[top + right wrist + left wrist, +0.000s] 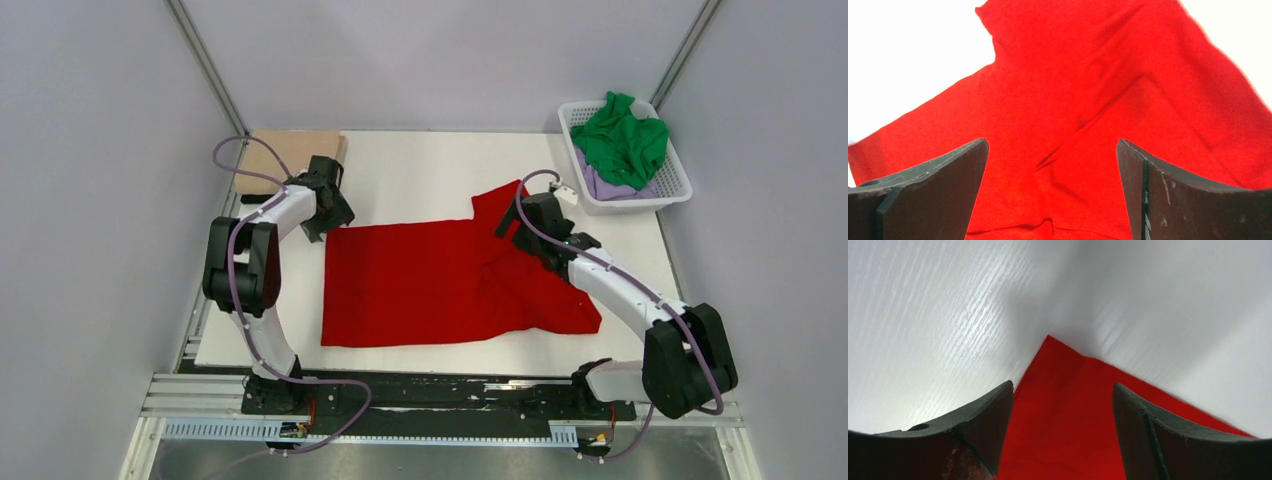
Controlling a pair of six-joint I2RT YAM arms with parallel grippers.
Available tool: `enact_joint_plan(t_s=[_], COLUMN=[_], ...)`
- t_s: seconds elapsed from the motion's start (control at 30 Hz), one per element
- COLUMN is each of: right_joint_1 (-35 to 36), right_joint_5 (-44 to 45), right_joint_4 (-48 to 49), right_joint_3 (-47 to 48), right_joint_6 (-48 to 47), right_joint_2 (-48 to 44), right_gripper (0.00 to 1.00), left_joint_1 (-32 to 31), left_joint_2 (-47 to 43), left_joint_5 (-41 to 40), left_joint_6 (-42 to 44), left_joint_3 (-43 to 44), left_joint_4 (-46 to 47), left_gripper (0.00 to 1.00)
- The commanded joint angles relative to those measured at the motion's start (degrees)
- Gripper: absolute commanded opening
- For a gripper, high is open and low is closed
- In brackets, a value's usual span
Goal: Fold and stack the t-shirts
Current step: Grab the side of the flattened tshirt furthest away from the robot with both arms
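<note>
Two end effectors spread, four t-shirts, one basket

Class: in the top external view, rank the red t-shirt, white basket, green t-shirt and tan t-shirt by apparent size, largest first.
1. red t-shirt, spread flat.
2. white basket.
3 and 4. green t-shirt and tan t-shirt: too alike to rank. The green one is bunched up and the tan one is partly hidden.

Top view high at 6 o'clock, looking down on table, wrist views close over red t-shirt at 10 and 2 o'clock, shared by all.
</note>
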Motion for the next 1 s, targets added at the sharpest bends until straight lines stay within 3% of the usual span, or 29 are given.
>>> enact_joint_plan(t_s=[0.0, 0.13, 0.43, 0.6, 0.83, 0.97], right_joint_1=[-3.03, -4.51, -5.61, -6.06, -6.77, -7.26], right_joint_5=[3.39, 3.22, 2.67, 2.82, 3.02, 3.15], right_joint_4=[-0.95, -0.94, -1.07, -1.03, -1.03, -1.07], right_joint_3=[-3.46, -5.08, -5.51, -5.85, -6.12, -6.21], right_joint_6=[-1.27, -1.58, -2.29, -2.41, -2.41, -2.25], right_joint_2=[-3.9, -5.29, -5.29, -5.5, -6.49, -6.47], right_gripper=[1.0, 1.0, 1.0, 1.0, 1.0, 1.0], left_joint_1=[0.57, 0.98, 1.04, 1.1, 1.04, 1.04], left_joint_2=[3.26, 6.88, 8.99, 10.12, 8.99, 7.26], left_joint_5=[-2.9, -3.03, -3.0, -2.05, -1.16, 0.19], left_joint_6=[0.9, 1.33, 0.97, 0.92, 0.62, 0.28], left_joint_3=[4.93, 8.08, 7.92, 8.11, 6.5, 4.39], left_joint_4=[-0.39, -1.23, -1.51, -2.01, -2.46, -1.96], left_gripper=[0.78, 0.66, 0.65, 0.53, 0.52, 0.38])
